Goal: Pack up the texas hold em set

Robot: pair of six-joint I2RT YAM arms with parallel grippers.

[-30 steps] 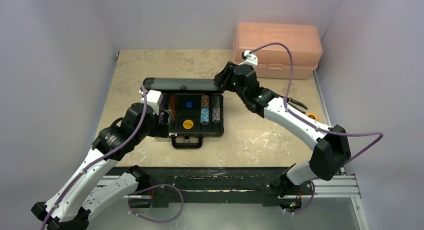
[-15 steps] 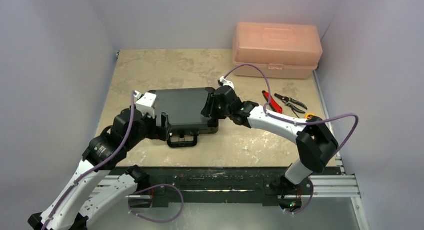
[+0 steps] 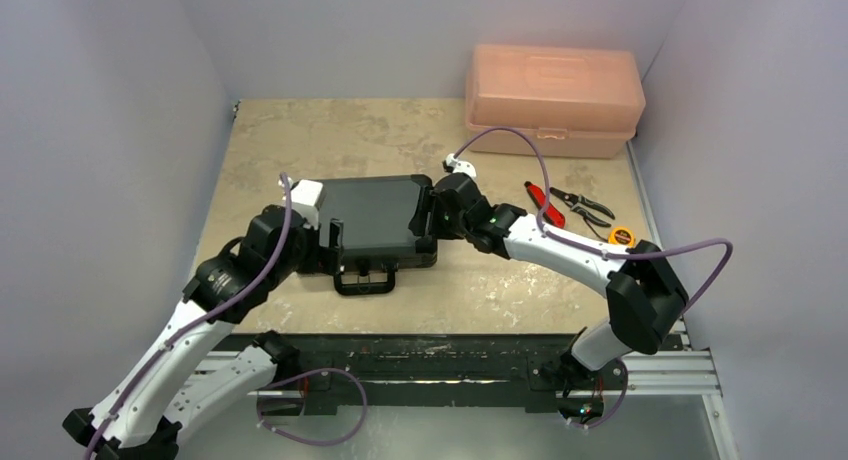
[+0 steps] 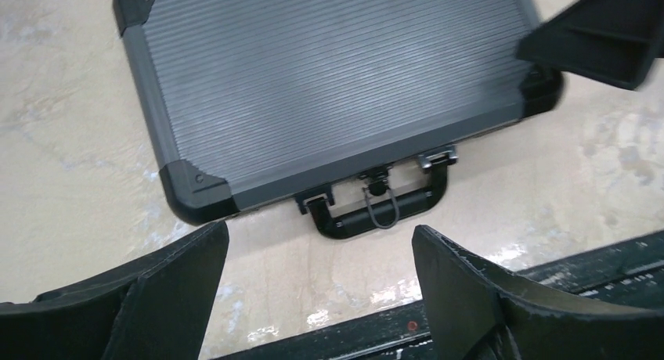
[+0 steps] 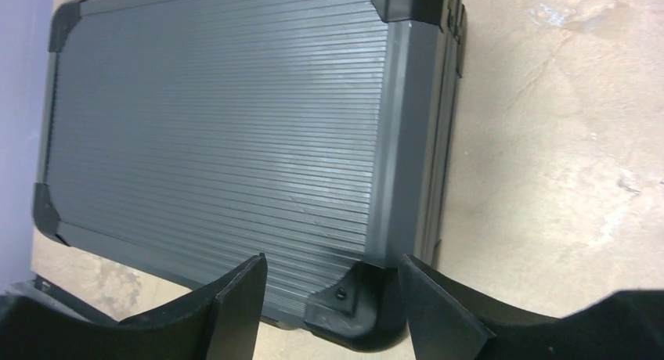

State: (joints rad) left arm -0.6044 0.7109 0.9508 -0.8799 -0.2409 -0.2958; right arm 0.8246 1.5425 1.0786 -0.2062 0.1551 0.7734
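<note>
The poker set's dark grey ribbed case [image 3: 375, 218] lies flat on the table with its lid down and its handle [image 3: 365, 280] facing the near edge. The chips and cards are hidden inside. My left gripper [image 3: 331, 238] is open and empty at the case's front left; in the left wrist view [image 4: 319, 239] it hovers over bare table just in front of the handle [image 4: 376, 211]. My right gripper [image 3: 422, 216] is open and empty, over the case's right front corner [image 5: 368, 297]; its jaws straddle that corner [image 5: 333, 266].
A pink plastic box [image 3: 553, 98] stands at the back right. Red-handled pliers [image 3: 545, 205], black pliers [image 3: 588, 205] and a yellow tape measure [image 3: 622, 237] lie right of the case. The black rail [image 3: 450, 355] runs along the table's near edge.
A second ago the lid stood open with chips showing. My right gripper came down and forward with the lid, and the case is now shut. My left gripper shifted slightly.
</note>
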